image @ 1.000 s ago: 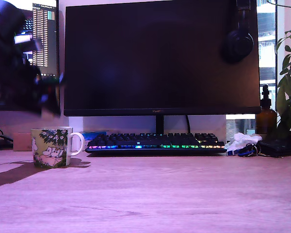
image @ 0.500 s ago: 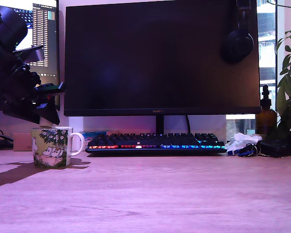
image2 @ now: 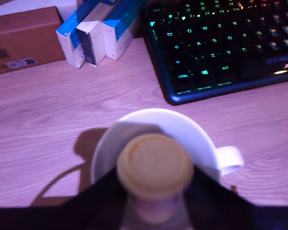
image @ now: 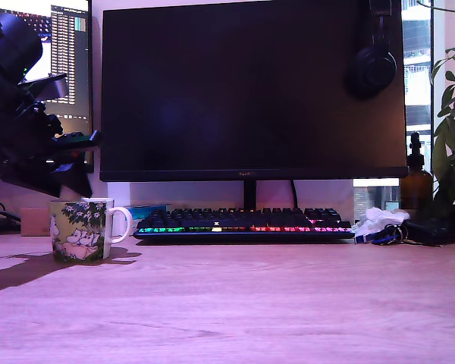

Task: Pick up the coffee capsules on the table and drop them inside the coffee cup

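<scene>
I have the hand (image2: 153, 211) clamped on a cream-white tapered plastic capsule (image2: 154, 166), rim-first directly above the open mouth of the leafy-print ceramic mug (image: 81, 230) at the exterior view's far left on the wooden table (image: 273, 303); the drop is straight down.

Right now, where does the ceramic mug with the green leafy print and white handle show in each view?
Exterior view: the leafy-print ceramic mug stands on the wooden desk at the exterior view's left, under the dark gripper.
Wrist view: only the mug's white rim and handle show, straight below a cream capsule held in the gripper.
Shared landmark: the backlit black keyboard, on the mug's handle side.
</scene>
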{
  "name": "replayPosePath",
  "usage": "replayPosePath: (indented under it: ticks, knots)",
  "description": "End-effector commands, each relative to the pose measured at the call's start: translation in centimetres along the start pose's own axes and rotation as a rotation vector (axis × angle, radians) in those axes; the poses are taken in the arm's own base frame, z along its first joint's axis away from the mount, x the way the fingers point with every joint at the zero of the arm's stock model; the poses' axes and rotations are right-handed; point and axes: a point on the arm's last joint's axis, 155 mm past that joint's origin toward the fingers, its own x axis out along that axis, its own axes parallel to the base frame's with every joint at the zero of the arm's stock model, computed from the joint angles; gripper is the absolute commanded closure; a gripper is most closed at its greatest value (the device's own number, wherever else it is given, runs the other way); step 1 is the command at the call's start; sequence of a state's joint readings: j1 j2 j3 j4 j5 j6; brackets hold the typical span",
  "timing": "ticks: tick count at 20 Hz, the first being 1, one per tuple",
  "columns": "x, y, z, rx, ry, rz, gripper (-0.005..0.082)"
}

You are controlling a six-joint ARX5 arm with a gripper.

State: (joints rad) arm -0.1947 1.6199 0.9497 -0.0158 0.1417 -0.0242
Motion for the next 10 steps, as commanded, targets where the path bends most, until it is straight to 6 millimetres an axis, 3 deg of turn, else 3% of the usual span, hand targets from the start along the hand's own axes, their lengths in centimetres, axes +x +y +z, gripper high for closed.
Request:
replayPosePath:
  ticks: [1,5,6,8,10]
  knots:
    - [0.2,-0.1,-0.1,-0.005,0.005,-0.011,0.0104]
    - [0.1,-1.0,-0.2,-0.003,0.014,-0.061,0.0126]
    - [-0.1,-1.3,-0.2,0.002,0.013,-0.073,0.0173]
    - [-0.5,-1.4,-0.1,0.001,0.015,-0.08,0.0352]
    - [-0.9,-1.7,0.1,-0.001,0.016,-0.092,0.0623]
